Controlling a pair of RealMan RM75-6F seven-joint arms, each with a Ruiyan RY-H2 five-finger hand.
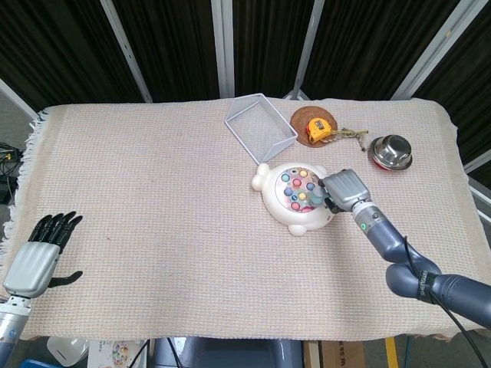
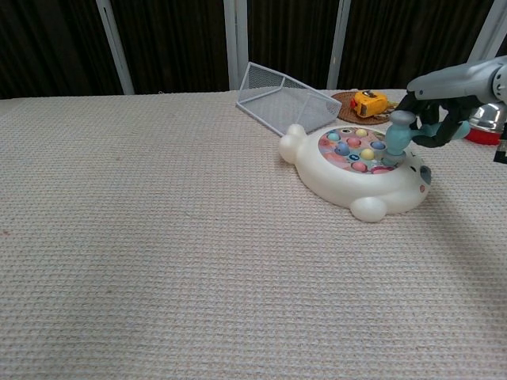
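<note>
Chest view crops the right hand (fingers gripping toy hammer); left hand unseen there.

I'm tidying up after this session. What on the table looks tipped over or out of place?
The wire mesh basket lies tipped on its side behind the white whack-a-mole toy, its opening facing sideways rather than up. The tape measure sits on a round brown mat. The right hand holds a small toy hammer over the toy.
</note>
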